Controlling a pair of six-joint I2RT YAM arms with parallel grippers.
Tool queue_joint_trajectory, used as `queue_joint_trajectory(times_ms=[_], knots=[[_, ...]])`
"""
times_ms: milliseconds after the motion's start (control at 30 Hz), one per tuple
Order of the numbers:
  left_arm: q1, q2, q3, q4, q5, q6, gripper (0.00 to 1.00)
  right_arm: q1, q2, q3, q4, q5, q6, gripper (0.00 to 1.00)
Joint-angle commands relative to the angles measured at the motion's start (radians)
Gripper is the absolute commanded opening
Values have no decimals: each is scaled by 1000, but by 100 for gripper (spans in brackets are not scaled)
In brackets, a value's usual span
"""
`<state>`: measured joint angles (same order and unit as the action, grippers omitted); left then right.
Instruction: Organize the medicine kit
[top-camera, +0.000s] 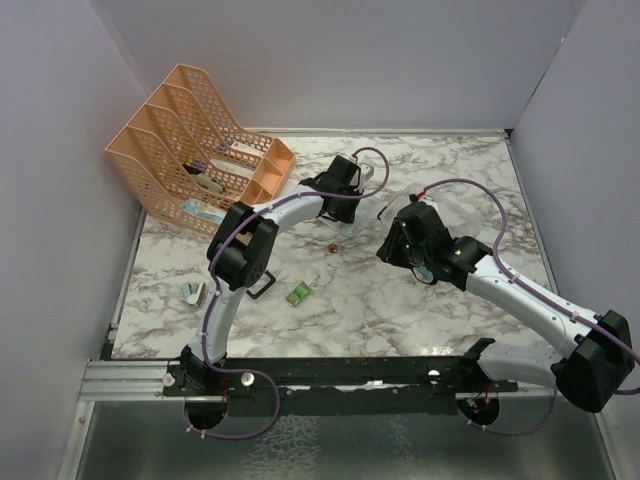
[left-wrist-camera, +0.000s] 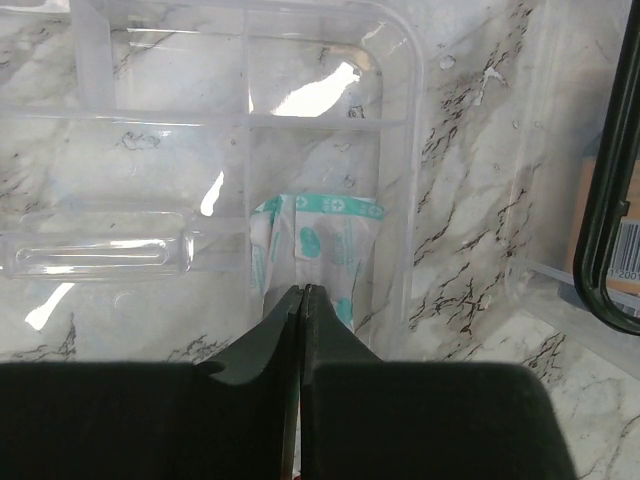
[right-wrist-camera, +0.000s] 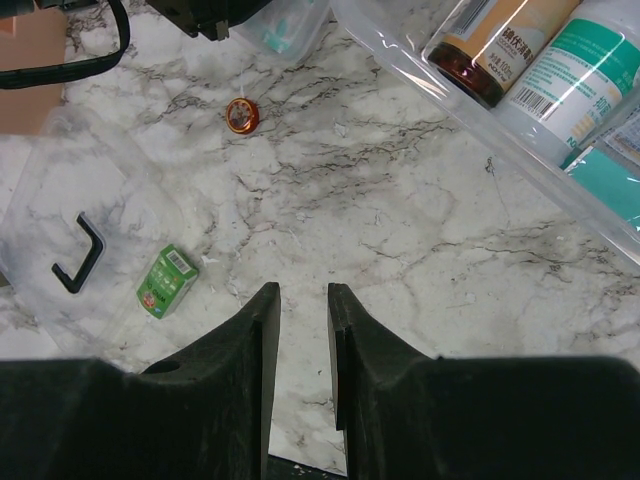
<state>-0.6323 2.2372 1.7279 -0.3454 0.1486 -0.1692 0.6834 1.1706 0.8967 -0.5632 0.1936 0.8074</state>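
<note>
Seen from above, the medicine kit (top-camera: 395, 200) sits far-centre on the bench (top-camera: 400, 310) between both arms; the left wrist view shows the left hand (left-wrist-camera: 301, 292) clenched on a teal-and-white packet (left-wrist-camera: 320, 240) in a clear divided tray (left-wrist-camera: 395, 150), likely to sort it; the right wrist view shows the right hand (right-wrist-camera: 302, 290) slightly parted and empty beside the kit.

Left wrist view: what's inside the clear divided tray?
One teal-and-white packet in a compartment of the clear tray, pinched by the shut left hand. Its lower end is hidden behind the fingers; other compartments show only marble.
</note>
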Motion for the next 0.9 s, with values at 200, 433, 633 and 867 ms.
queue_joint_trajectory(times_ms=[200, 433, 633, 867], knots=[[-1, -115, 46, -29, 86, 10, 11, 1, -4, 12, 31, 14, -11, 26], [3, -285, -54, -43, 25, -70, 27, 1, -6, 11, 90, -27, -118, 34], [5, -518, -209, -84, -121, -112, 40, 8, 51, 34, 111, -46, -174, 49], [12, -834, -419, -146, -308, -136, 60, 59, 167, 123, 117, -21, -210, 68]])
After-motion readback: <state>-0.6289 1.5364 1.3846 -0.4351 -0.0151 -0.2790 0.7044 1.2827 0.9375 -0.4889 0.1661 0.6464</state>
